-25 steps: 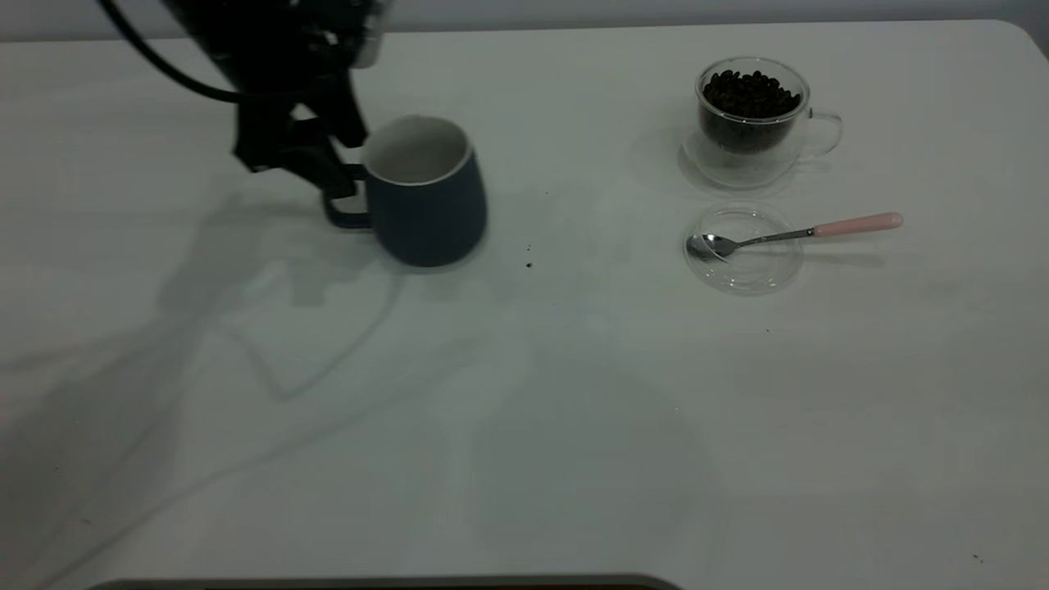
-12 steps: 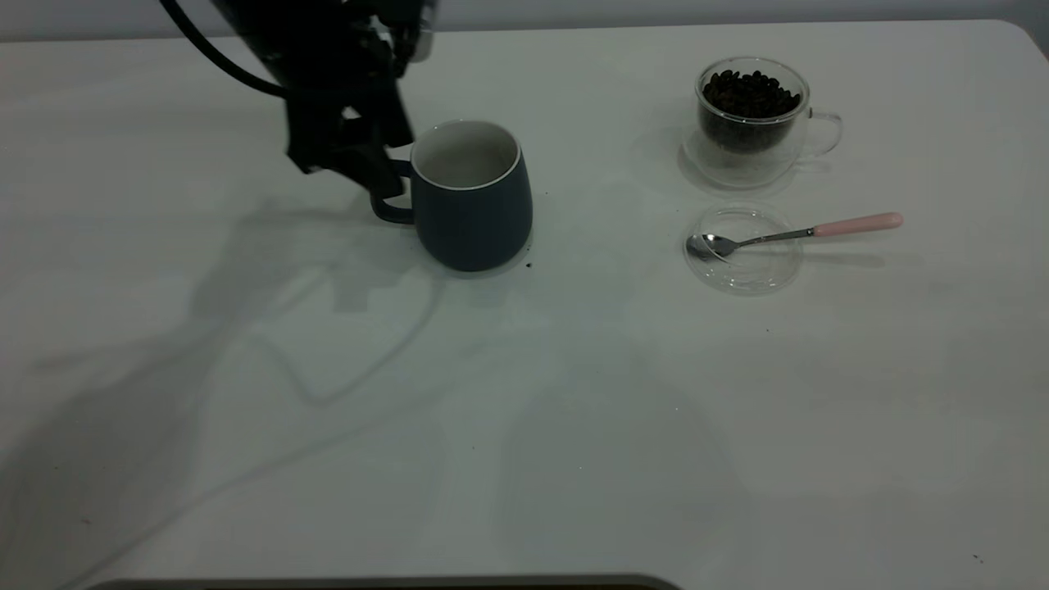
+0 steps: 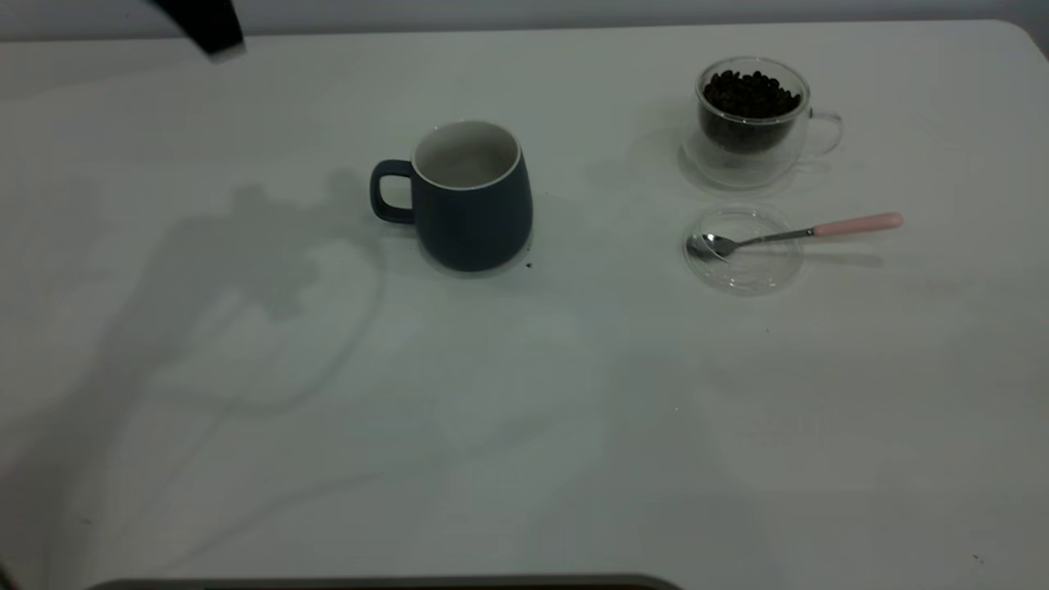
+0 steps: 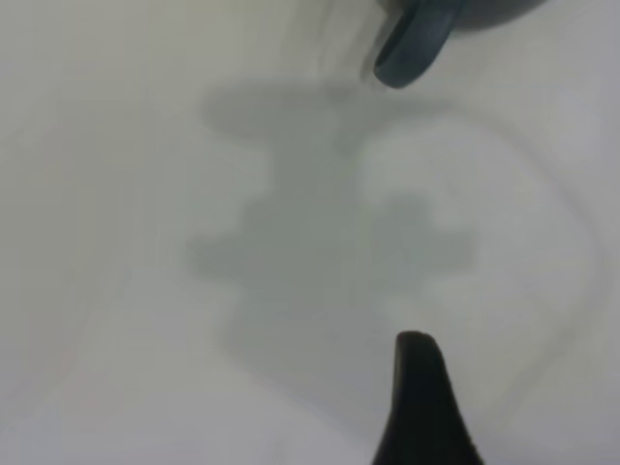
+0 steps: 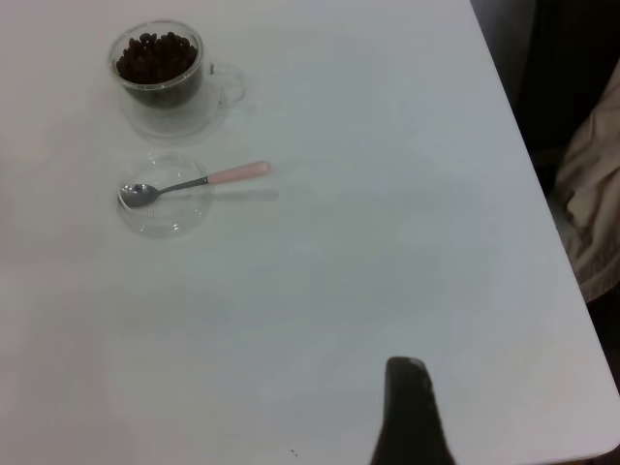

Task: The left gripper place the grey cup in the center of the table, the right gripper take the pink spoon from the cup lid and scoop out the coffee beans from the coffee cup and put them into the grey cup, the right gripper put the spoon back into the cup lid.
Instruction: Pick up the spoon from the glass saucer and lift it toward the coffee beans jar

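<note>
The grey cup (image 3: 475, 205) stands upright near the middle of the table (image 3: 524, 393), handle (image 4: 412, 48) toward the left arm, nothing touching it. Only a dark part of the left arm (image 3: 209, 29) shows at the top edge, toward the left. In the left wrist view one finger (image 4: 418, 407) hovers over bare table, apart from the handle, with nothing against it. The pink spoon (image 3: 787, 233) rests with its bowl in the cup lid (image 3: 754, 270). Behind it, the coffee cup (image 3: 750, 139) holds coffee beans (image 3: 750, 92). One right finger (image 5: 407, 417) hangs far from the spoon (image 5: 194, 182), holding nothing.
The arm's shadow lies on the table left of the grey cup. A tiny dark speck (image 3: 529, 265) sits beside the cup's base. The table's edge (image 5: 542, 242) runs close to the right gripper, with beige cloth (image 5: 596, 213) beyond it.
The left gripper carried the grey cup to the right, set it down, let go of its handle and pulled away up and to the left. Spoon, lid and coffee cup have not moved.
</note>
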You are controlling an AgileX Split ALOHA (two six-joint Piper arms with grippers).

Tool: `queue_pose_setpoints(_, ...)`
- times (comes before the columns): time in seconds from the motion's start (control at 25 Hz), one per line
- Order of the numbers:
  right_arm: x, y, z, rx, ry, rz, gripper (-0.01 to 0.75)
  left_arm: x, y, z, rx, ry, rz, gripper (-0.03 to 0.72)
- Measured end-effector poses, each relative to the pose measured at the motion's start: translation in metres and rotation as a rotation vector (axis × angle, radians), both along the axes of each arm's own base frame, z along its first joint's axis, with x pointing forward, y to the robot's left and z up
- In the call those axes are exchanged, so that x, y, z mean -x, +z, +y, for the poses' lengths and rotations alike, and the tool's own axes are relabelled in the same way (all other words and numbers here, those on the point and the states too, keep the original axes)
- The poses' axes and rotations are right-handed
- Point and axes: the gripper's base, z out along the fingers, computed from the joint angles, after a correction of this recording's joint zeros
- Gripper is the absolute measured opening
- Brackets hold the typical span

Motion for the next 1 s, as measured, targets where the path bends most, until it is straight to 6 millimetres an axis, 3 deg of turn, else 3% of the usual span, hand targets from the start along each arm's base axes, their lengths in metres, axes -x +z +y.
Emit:
queue_pose_setpoints(0.24,0.000,0.000,0.000,0.000,0.000,0.000,0.579,0.051,0.087,0.017,-0.013,0.321,0.008,0.565)
queue_pose_setpoints(0.4,0.000,0.000,0.000,0.000,0.000,0.000,0.579,0.080,0.132,0.028,0.021,0.480,-0.111,0.565)
queue_pose_setpoints(0.52,0.000,0.000,0.000,0.000,0.000,0.000,0.579,0.109,0.152,0.038,0.038,0.551,-0.171,0.565)
queue_pose_setpoints(0.68,0.000,0.000,0.000,0.000,0.000,0.000,0.579,0.153,0.149,0.050,0.028,0.603,-0.172,0.565)
queue_pose_setpoints(1.0,0.000,0.000,0.000,0.000,0.000,0.000,0.579,0.234,0.070,0.068,-0.063,0.761,0.037,0.565)
